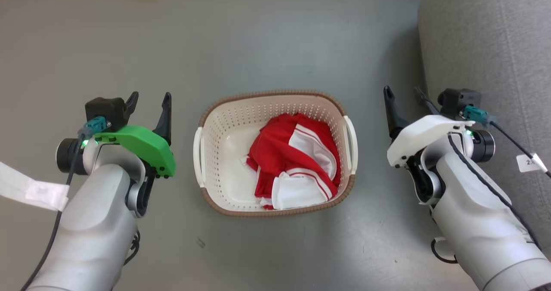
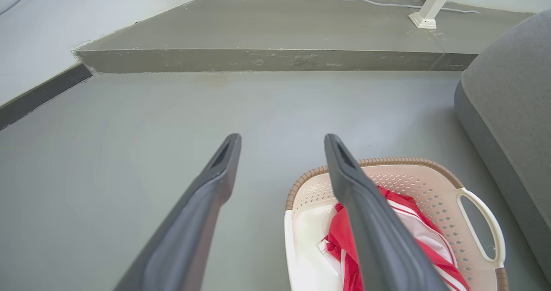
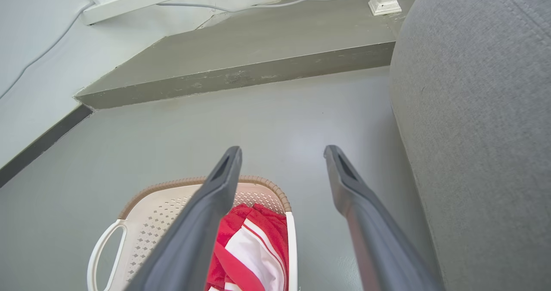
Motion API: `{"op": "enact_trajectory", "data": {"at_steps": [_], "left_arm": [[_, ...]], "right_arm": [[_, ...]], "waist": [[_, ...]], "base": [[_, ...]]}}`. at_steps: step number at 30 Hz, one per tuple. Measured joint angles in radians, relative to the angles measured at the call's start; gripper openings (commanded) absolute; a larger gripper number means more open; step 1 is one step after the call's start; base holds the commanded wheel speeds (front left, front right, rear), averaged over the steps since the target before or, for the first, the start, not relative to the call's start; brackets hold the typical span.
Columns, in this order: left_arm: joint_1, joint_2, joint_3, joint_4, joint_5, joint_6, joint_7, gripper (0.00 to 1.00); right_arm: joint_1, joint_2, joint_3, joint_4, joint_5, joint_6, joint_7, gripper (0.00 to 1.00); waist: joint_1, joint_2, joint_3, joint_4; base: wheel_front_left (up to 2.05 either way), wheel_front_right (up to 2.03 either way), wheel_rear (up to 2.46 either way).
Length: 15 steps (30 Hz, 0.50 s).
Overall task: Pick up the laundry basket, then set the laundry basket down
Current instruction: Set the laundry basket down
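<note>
Your left gripper (image 1: 150, 98) hangs with its fingers spread apart and nothing between them, and so does your right gripper (image 1: 402, 92). The laundry basket (image 1: 224, 123) sits on the grey floor (image 1: 275, 37), at 3 o'clock from the left gripper and 9 o'clock from the right, touching neither. Expect stiff, light, rather slippery plastic; the red-and-white garment (image 1: 297, 157) should add little weight. Grip the left handle (image 1: 197, 153) and right handle (image 1: 353, 144), at the basket's 9 and 3 o'clock, so it lifts level.
</note>
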Motion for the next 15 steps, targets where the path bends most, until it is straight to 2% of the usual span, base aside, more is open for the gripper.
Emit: {"op": "enact_trajectory", "data": {"at_steps": [11,15], "left_arm": [[0.127,0.046,0.045,-0.188,0.093,0.088,0.0,1.0],[0.157,0.05,0.06,-0.245,0.124,0.099,0.0,1.0]], "right_arm": [[0.078,-0.018,-0.04,-0.135,-0.065,-0.027,-0.001,1.0],[0.104,-0.024,-0.056,-0.171,-0.077,-0.034,-0.001,1.0]], "waist": [[0.0,0.0,-0.111,-0.019],[0.0,0.0,-0.136,-0.023]], "base": [[0.0,0.0,0.0],[0.0,0.0,0.0]]}}
